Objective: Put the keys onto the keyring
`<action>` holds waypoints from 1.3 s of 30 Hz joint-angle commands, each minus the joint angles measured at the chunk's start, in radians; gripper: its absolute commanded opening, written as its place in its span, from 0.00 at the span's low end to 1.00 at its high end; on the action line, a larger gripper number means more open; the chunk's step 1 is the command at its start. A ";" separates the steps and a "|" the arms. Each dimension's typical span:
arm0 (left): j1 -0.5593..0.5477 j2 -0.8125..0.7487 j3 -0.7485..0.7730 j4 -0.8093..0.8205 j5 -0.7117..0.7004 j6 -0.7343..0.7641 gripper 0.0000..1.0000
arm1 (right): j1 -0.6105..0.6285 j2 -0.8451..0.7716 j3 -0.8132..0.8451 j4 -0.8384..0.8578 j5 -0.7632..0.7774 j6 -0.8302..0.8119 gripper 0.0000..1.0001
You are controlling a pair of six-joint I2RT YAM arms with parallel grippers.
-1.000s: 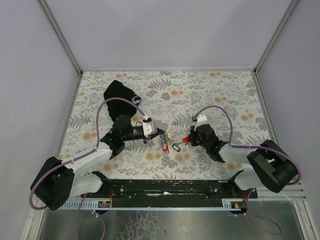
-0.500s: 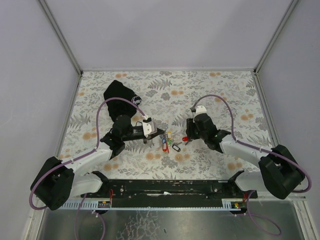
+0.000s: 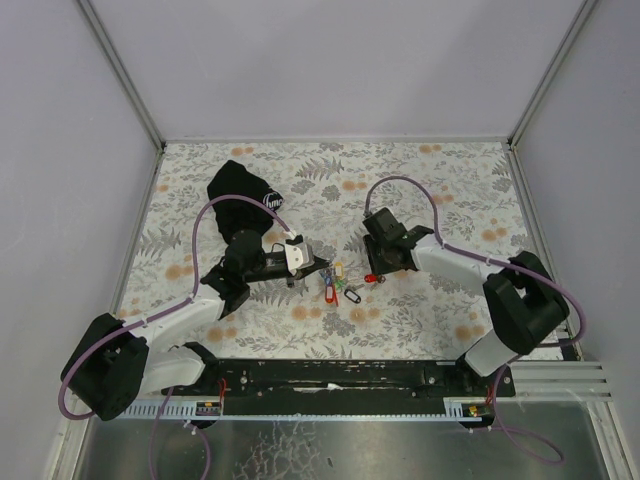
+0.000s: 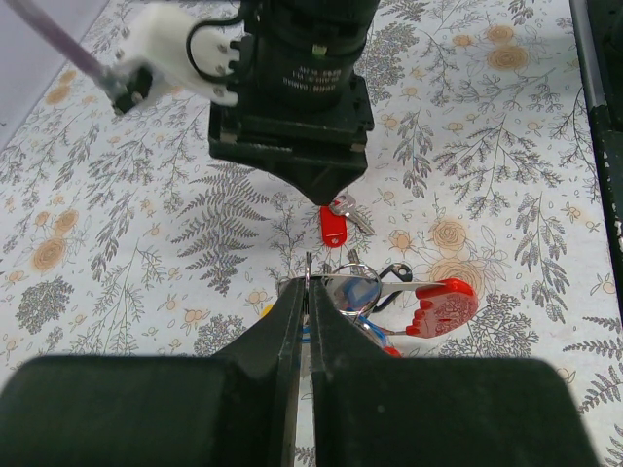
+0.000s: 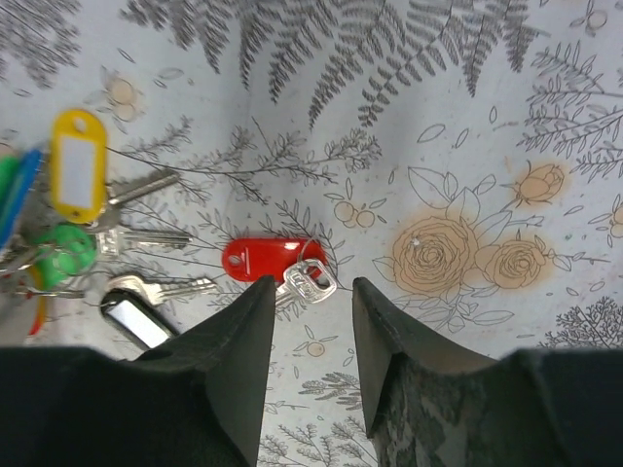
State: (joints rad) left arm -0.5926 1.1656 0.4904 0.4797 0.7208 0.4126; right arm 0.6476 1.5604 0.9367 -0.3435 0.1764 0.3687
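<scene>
The keys lie in a cluster (image 3: pixel 338 285) at the table's middle. My left gripper (image 3: pixel 318 272) is shut on the thin metal keyring (image 4: pixel 308 280), which carries a red foot-shaped charm (image 4: pixel 443 306); its fingers (image 4: pixel 336 321) meet at the ring. A loose key with a red tag (image 3: pixel 373 278) lies right of the cluster. In the right wrist view my right gripper (image 5: pixel 310 292) is open, just above the table, with the red tag (image 5: pixel 263 258) and its silver key (image 5: pixel 311 280) between the fingertips. Yellow (image 5: pixel 76 163), green (image 5: pixel 63 248) and black (image 5: pixel 136 321) tagged keys lie to the left.
A black cloth pouch with a white logo (image 3: pixel 240 192) lies at the back left, behind the left arm. The right gripper's body (image 4: pixel 292 117) stands close in front of the left gripper. Grey walls enclose the floral table (image 3: pixel 450 190).
My right arm has swung left and away from the near edge, so its gripper now stands over the red-tagged key. The left gripper and the keys have not moved.
</scene>
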 commanded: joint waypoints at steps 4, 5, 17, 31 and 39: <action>0.007 -0.011 -0.004 0.097 -0.006 -0.007 0.00 | 0.058 0.070 0.101 -0.105 0.107 -0.016 0.41; 0.007 -0.011 -0.004 0.097 -0.005 -0.007 0.00 | 0.064 0.078 0.109 -0.108 0.116 -0.016 0.40; 0.007 -0.013 -0.004 0.094 -0.007 -0.006 0.00 | 0.087 0.179 0.151 -0.128 0.163 -0.016 0.32; 0.007 -0.011 -0.003 0.094 -0.005 -0.006 0.00 | 0.087 0.201 0.147 -0.149 0.193 -0.003 0.22; 0.007 -0.014 -0.003 0.094 -0.003 -0.006 0.00 | 0.087 0.180 0.127 -0.148 0.197 0.008 0.11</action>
State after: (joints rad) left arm -0.5926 1.1656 0.4904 0.4793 0.7162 0.4122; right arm 0.7223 1.7630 1.0595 -0.4789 0.3443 0.3607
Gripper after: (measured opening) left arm 0.008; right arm 0.139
